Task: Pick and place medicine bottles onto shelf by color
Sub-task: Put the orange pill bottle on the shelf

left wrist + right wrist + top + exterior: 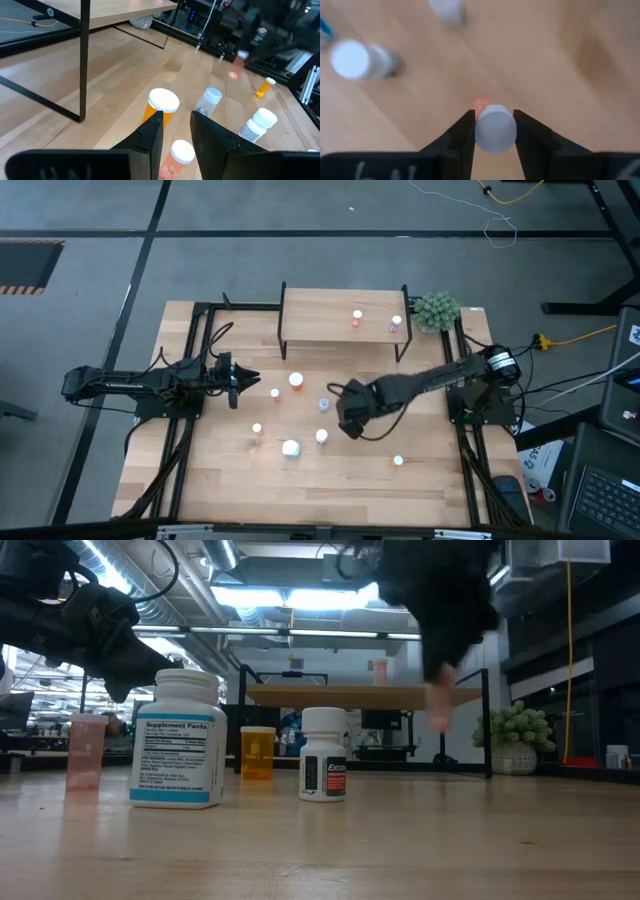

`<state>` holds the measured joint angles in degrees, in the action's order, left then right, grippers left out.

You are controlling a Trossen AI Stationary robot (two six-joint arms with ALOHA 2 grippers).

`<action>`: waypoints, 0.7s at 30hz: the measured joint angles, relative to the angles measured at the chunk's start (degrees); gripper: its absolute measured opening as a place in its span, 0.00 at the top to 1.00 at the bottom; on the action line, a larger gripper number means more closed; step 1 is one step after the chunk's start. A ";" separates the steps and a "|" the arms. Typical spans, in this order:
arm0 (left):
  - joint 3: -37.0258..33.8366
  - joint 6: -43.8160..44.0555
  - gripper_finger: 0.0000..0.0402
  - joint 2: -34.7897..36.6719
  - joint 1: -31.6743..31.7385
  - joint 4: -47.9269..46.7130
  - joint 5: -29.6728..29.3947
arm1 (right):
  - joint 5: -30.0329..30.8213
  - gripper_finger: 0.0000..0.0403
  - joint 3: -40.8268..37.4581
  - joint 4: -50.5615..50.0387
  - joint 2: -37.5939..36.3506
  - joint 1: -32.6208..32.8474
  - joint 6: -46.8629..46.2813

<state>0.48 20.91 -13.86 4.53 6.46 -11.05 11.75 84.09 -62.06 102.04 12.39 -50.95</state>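
Note:
My right gripper (350, 424) hangs over the middle of the table, shut on a small pink medicine bottle (481, 105) with a white cap. The bottle shows blurred in the low view (438, 708). The shelf (320, 320) stands at the table's far side with two small bottles (357, 317) (395, 326) upright on its board. Several more bottles stand on the table, among them an orange one (297, 382), a blue one (325, 404) and a large white one (291, 448). My left gripper (177, 119) waits at the table's left, open, with nothing between its fingers. My right gripper pinches the pink bottle's white cap (495, 131) between its two fingers. The fingers come from above and point steeply down. The bottle hangs upright below them, lifted clear of the table.
A green plant (437, 310) stands at the far right, beside the shelf. One orange bottle (398, 462) is near the table's front right. In the low view a large white labelled bottle (178, 740) and a smaller white one (323, 753) stand close to the front edge.

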 joint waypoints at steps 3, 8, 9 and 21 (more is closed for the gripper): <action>0.01 0.00 0.77 -0.01 -0.02 0.00 0.00 | 1.17 0.71 6.34 -3.27 -0.02 -3.81 6.26; -0.01 -0.02 0.77 -0.01 -0.01 0.00 -0.02 | 2.70 0.71 15.98 -6.18 -0.04 -10.43 15.71; -0.01 -0.03 0.77 0.00 0.00 0.00 -0.02 | 2.71 0.71 17.74 -6.57 -0.04 -11.71 17.54; 0.00 -0.57 0.77 -0.01 0.00 -0.22 -0.02 | 6.15 0.71 40.85 -14.08 -0.11 -27.64 30.95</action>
<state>0.48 20.34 -13.87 4.54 6.24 -11.07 17.91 124.94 -76.13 101.93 -15.25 -20.00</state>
